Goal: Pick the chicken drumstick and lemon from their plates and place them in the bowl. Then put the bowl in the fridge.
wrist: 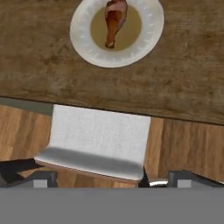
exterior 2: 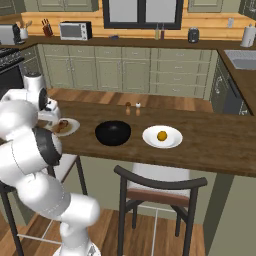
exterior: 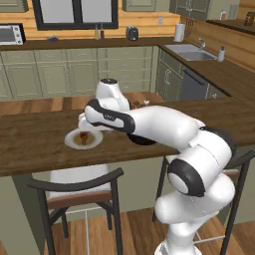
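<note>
- Two plates on the wooden counter (exterior 2: pixel 210 142): one plate (wrist: pixel 83 37) carrying the chicken drumstick (wrist: pixel 113 22), the other plate (exterior 2: pixel 150 139) carrying the lemon (exterior 2: pixel 162 135).
- Between the plates, just beside each but touching neither, the black bowl (exterior 2: pixel 113 133), upright and with nothing seen inside.
- Behind the bowl, further from the claw, two small shakers (exterior 2: pixel 133 106) standing close together on the counter.
- Under the counter edge, two dark-framed chairs; the white seat of one chair (wrist: pixel 98 142) directly ahead of the claw in the hand view, lying between the fingertips and the drumstick plate.
- Claw (wrist: pixel 111 179) hanging above the counter's near edge, jaws spread wide, nothing between them and nothing touched; fingertips (wrist: pixel 41 178) well apart from the plate.
- Drumstick ahead of the claw and beyond the chair seat, lying on the tan centre of its plate, narrow end pointing toward the claw.
- Lemon well to the far side of the bowl from the claw, resting at the middle of its plate.
- On the back counter: microwave (exterior 2: pixel 75 30), toaster (exterior 2: pixel 193 34), knife block (exterior 2: pixel 47 29), paper towel roll (exterior 2: pixel 247 36); sink (exterior: pixel 191 52) on the side run.
- No readable writing or brand marks on any item; faint marking on the arm too small to make out.
</note>
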Robot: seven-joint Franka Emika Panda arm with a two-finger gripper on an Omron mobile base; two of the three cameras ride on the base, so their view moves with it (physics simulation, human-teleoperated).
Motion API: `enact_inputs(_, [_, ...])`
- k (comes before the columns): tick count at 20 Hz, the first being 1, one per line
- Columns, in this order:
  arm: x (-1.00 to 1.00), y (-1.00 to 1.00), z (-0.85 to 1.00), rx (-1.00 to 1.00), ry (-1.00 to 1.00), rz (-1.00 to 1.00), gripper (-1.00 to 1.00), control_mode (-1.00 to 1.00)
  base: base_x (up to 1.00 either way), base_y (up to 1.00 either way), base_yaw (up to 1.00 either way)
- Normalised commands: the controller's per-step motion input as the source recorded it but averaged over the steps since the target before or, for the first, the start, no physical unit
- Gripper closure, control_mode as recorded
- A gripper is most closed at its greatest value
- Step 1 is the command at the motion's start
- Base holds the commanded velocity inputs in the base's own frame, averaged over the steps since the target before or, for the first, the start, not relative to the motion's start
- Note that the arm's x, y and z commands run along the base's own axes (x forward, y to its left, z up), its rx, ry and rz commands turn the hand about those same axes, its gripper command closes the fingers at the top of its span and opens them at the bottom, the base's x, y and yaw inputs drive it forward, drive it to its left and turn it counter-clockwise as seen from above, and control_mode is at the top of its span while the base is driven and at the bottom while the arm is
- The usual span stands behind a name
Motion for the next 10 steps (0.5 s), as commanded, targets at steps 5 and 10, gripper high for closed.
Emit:
enact_inputs(5, [0.44, 0.12, -0.45, -0.17, 0.05, 0.0, -1.0, -1.0, 0.0, 0.0, 0.0])
enact_inputs(10, [0.52, 0.0, -0.46, -0.01, 0.01, 0.01, -1.0, -1.0, 0.0, 0.0, 0.0])
